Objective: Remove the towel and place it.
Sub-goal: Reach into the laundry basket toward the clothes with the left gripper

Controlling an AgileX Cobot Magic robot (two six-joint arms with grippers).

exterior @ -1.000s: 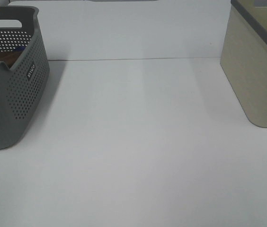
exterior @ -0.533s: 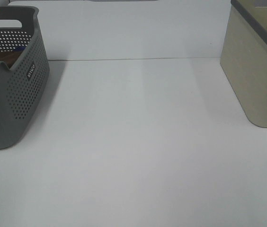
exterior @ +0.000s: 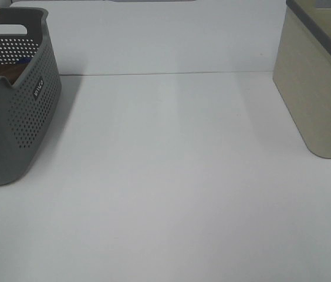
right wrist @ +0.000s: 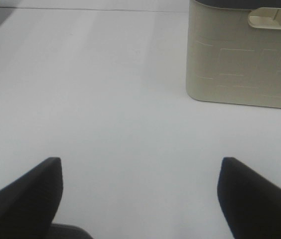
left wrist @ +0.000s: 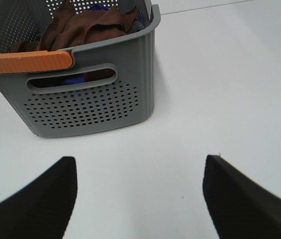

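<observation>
Towel (left wrist: 88, 25) stays bunched in grey basket (left wrist: 105, 99) (blue fabric (left wrist: 73, 79) alongside).

The grey basket (exterior: 19, 129) bears a small white-lettered label (exterior: 37, 88), too blurred to read.

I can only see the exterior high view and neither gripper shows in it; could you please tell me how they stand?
Observer: The left gripper is open and empty above the bare table, facing the grey basket.
Operator: Thank you. Is the towel in that basket?
Observer: Yes, the dark brown towel lies bunched inside, heaped about to the rim, and some blue fabric shows through the handle slot.
Operator: And the right side, please?
Observer: The right gripper is also open and empty, facing the beige bin with clear table between them.
</observation>
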